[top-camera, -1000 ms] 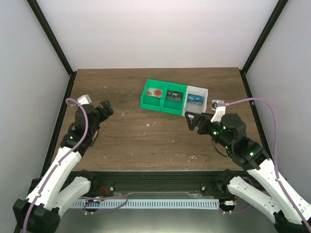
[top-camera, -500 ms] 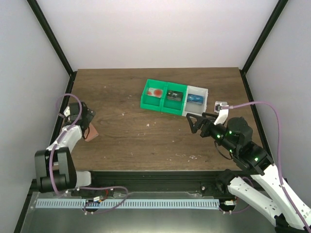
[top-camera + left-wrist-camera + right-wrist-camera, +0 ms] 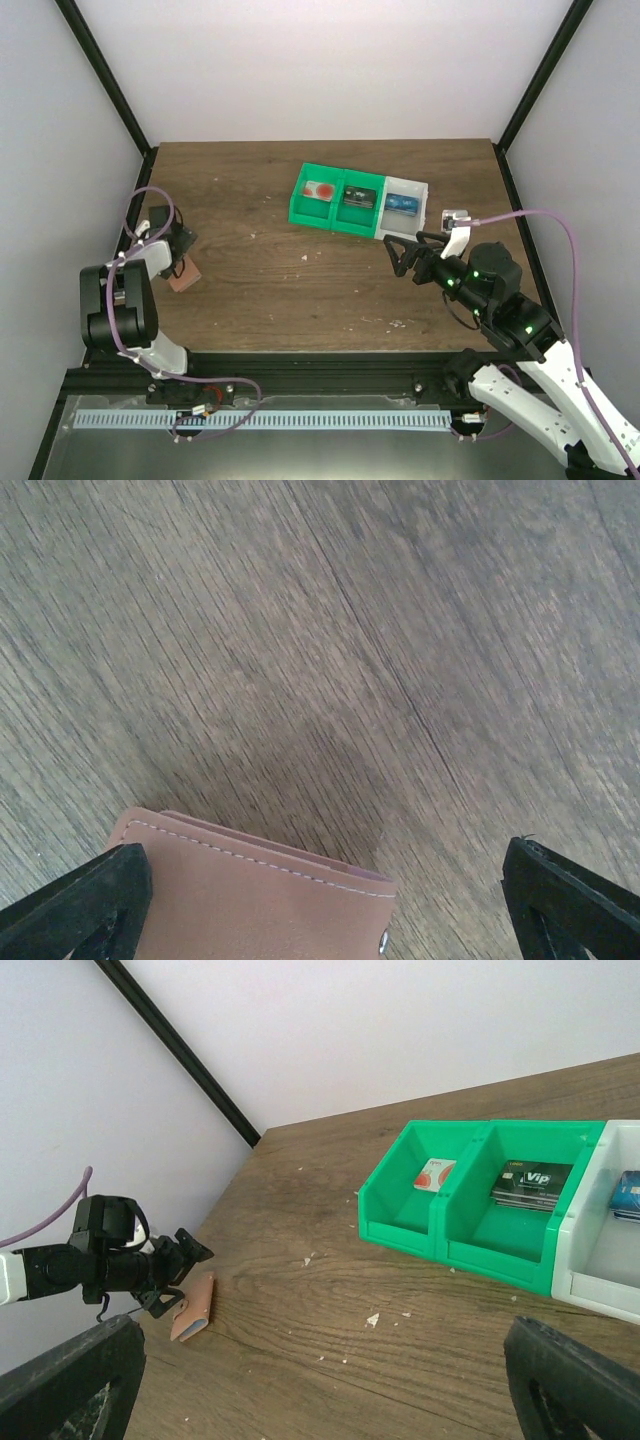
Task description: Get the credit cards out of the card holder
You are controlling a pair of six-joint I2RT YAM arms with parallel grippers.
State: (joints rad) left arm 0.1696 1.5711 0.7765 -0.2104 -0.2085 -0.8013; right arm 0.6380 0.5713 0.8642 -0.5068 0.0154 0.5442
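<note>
The salmon-pink card holder (image 3: 185,276) lies flat on the wooden table near its left edge. It also shows in the left wrist view (image 3: 250,900) and the right wrist view (image 3: 194,1306). A thin light-blue sliver shows at its near end in the right wrist view (image 3: 195,1327); the credit cards are otherwise hidden inside. My left gripper (image 3: 180,247) hovers open just above the holder's far end, its jaws wide apart (image 3: 320,910), holding nothing. My right gripper (image 3: 398,250) is open and empty (image 3: 320,1390), well to the right, pointing toward the holder.
A green two-compartment bin (image 3: 312,216) and an adjoining white bin (image 3: 404,226) stand at the back centre-right, holding small cards. They show in the right wrist view too, the green bin (image 3: 400,1230) and the white bin (image 3: 590,1282). Small white crumbs dot the table.
My left arm has swung left and folded back, bringing its open gripper over the holder, which has come into view. My right gripper has shifted slightly right.
</note>
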